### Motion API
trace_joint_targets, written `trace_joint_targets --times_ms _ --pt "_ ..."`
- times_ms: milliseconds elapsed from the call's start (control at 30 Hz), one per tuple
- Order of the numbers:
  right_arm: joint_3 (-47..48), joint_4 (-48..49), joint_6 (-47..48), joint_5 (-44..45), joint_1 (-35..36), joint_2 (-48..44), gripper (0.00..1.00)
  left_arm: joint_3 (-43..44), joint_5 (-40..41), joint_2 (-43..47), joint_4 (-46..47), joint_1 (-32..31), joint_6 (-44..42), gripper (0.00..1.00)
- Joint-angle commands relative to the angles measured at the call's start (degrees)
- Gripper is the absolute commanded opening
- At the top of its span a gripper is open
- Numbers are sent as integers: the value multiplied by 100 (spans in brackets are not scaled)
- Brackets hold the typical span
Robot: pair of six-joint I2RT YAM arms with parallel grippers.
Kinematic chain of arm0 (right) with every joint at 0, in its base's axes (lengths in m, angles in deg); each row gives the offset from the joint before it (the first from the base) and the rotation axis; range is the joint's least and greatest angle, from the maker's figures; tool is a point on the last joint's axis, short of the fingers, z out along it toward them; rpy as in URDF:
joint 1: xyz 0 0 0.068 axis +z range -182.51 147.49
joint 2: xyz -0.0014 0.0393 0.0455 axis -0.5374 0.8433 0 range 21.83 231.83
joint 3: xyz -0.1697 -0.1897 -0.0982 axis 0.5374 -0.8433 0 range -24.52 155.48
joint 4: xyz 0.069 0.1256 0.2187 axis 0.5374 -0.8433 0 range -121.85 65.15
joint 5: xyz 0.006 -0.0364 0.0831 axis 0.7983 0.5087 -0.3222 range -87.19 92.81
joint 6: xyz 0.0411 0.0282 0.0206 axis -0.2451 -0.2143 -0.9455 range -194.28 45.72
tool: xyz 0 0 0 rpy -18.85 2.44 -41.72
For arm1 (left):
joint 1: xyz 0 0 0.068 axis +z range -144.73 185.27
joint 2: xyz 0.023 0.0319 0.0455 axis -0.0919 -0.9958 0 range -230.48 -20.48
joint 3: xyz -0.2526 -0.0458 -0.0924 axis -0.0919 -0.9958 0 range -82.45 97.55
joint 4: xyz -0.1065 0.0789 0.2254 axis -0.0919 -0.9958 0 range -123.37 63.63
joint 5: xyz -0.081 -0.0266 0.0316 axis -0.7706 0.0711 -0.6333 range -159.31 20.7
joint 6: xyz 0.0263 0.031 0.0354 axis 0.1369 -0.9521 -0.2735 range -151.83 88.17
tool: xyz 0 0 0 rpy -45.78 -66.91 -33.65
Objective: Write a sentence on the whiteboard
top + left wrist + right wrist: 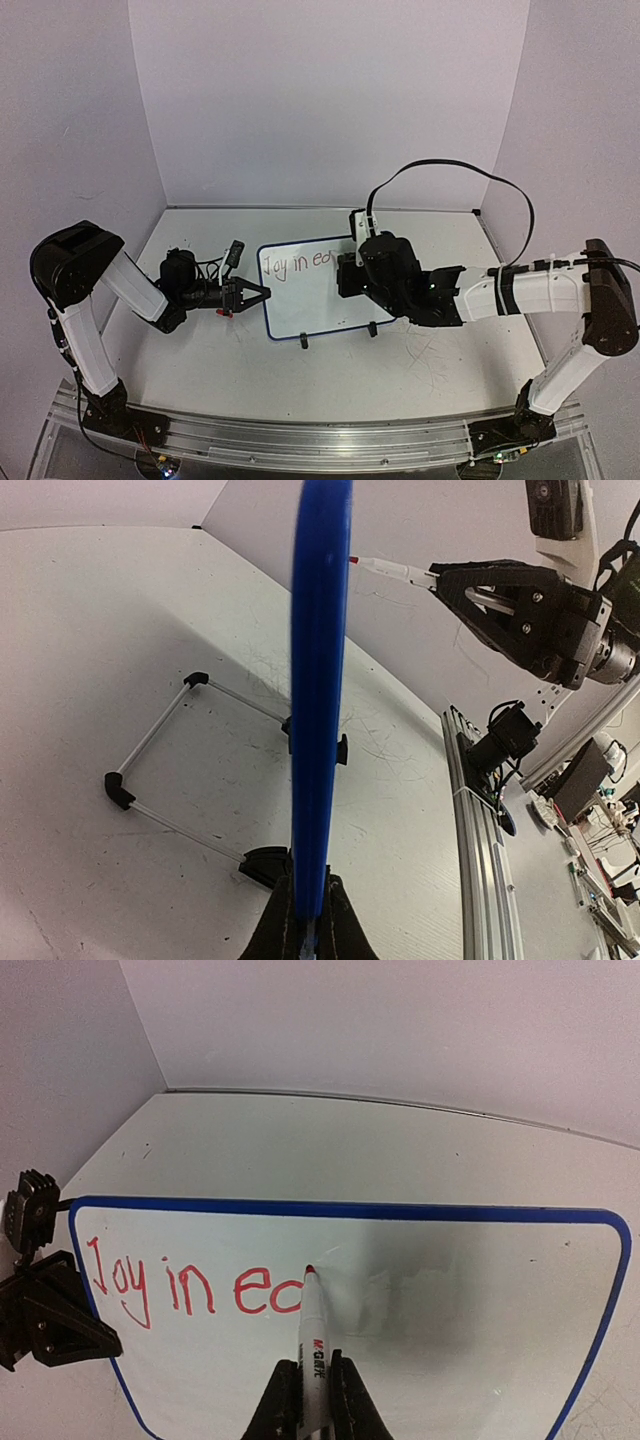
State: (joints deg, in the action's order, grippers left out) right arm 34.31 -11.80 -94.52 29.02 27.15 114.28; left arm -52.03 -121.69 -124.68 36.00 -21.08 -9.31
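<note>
Tightly closed, the right gripper (313, 1385) pinches a white marker (314, 1335) by its barrel. The marker's red tip points away from the wrist and touches the whiteboard (480, 1300). The tip sits at the end of the sentence (190, 1285), one line of thin red handwriting that reads "Joy in", then an "e" and a half-formed curved letter. To the right of the tip the board is bare and glossy.

The board has a dark blue rim and rounded corners. It stands near the middle of the tabletop (420, 370), propped on two small black feet (304, 342), with a thin wire frame (150, 770) lying flat on the tabletop behind it. At the board's left edge the left gripper (305, 935) is closed on the rim. In the left wrist view the blue edge rises straight up from between its fingers.

By my reading, less than half of the writing is done, and several things could go wrong:
- **Pressure too hard:** the light board could tip back or twist in the left gripper's hold, bending the stroke.
- **Pressure too light:** the marker could skip and leave gaps in the letters.
- **Letter size:** if the letters stay this large, the line may run out of space before the right rim.
- **Marker grip:** if the marker slips between the fingers, the tip would wander.
- **Fresh ink:** a low pass of the right gripper over the red ink could smear it.
</note>
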Motion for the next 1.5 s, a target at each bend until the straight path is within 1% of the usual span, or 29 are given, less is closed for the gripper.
trace_joint_targets --times_ms 0,500,667,867,1067,1467 --pt "42 52 -117 -79 -51 16 0 35 70 114 -216 51 -38 0" --pt "-288 -254 -452 -77 36 -187 0 35 60 111 -220 51 -38 0" --pt "-293 -293 -385 52 31 -401 0 35 61 111 -217 51 -39 0" --pt "-469 119 -162 -251 40 -819 0 26 79 128 -230 51 -44 0" --pt "-437 129 -197 -269 35 -576 0 21 74 137 -234 51 -46 0" --pt "-279 181 -298 79 10 -311 0 26 84 146 -247 49 -63 0"
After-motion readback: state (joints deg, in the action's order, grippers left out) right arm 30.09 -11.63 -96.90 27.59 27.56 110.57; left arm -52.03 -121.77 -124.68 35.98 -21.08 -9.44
